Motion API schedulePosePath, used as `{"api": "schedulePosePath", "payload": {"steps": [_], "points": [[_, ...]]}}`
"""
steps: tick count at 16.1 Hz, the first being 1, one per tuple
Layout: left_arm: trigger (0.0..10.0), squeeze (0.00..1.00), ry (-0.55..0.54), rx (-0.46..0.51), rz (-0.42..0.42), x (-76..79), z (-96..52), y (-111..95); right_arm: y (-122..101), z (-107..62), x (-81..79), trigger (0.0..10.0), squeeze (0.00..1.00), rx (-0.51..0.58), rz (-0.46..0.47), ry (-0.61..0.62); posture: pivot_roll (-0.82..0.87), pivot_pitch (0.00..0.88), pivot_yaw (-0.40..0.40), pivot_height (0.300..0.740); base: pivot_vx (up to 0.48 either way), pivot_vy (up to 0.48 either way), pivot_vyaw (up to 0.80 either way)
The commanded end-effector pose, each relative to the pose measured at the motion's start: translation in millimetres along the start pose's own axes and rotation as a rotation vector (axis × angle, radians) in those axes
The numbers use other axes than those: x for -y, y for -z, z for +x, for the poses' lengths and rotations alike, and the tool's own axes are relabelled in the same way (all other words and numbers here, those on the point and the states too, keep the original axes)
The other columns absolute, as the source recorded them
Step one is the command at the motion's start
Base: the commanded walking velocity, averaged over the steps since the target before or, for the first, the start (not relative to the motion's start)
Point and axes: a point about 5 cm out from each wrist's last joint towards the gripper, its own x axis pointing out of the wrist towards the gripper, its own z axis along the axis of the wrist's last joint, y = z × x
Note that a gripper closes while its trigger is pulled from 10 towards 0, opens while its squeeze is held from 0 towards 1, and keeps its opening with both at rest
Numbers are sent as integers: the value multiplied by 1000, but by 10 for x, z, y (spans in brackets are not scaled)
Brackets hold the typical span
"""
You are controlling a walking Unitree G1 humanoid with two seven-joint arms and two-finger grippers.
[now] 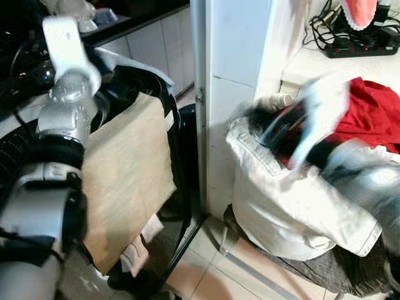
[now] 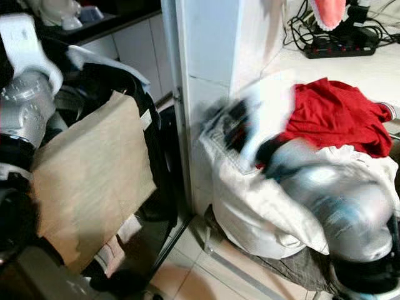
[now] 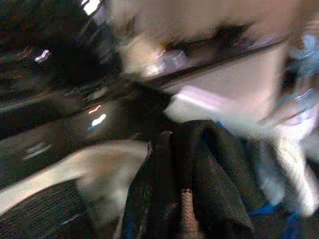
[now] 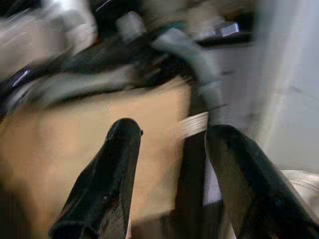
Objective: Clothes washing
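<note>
Right wrist view: the right gripper (image 4: pixel 172 144) is seen with its two black fingers spread, nothing between them, before a tan cloth (image 4: pixel 75 149). In the left eye view, that cloth (image 1: pixel 125 175) is draped at centre left, and a laundry pile with a red garment (image 1: pixel 369 115) and white fabric (image 1: pixel 287 206) fills the right. The left gripper's state cannot be told. No writing can be read.

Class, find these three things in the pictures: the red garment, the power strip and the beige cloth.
red garment (image 2: pixel 334 115), right eye view, middle of the crumpled red fabric on the laundry pile.
power strip (image 1: pixel 362 45), left eye view, its black body on the counter.
beige cloth (image 1: pixel 125 175), left eye view, flat middle of the hanging sheet.
</note>
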Motion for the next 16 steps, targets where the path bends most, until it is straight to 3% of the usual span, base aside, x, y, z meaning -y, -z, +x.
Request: {"api": "schedulePosePath", "payload": {"steps": [1, 3, 4, 5, 6, 8, 16], "points": [[10000, 0, -55, -50, 75, -42, 15, 136, 32, 34, -164, 10000, 0, -17, -38, -98, -117, 0, 107, 740, 0, 0, 0], [10000, 0, -69, -111, 108, -62, 4, 319, 30, 39, -172, 10000, 0, -6, -30, -100, -114, 0, 102, 740, 0, 0, 0], [10000, 0, -69, -125, 13, -96, -5, 405, 16, 46, -157, 10000, 0, 7, -26, -89, -112, 0, 101, 740, 0, 0, 0], [10000, 1000, -73, -138, -2, -117, -12, 457, 11, 47, -150, 10000, 0, 10, -28, -85, -111, 0, 98, 740, 0, 0, 0], [10000, 1000, -94, -150, 24, -158, -20, 518, 17, 47, -147, 10000, 0, 11, -43, -88, -108, 0, 96, 740, 0, 0, 0], [10000, 1000, -147, -174, -2, -237, -34, 599, 28, 50, -146, 10000, 0, 12, -47, -92, -103, 0, 90, 740, 0, 0, 0], [10000, 1000, -157, -201, -16, -276, -45, 660, 96, 57, -79, 10000, 0, -28, -46, -56, -96, 0, 85, 740, 0, 0, 0]]}}
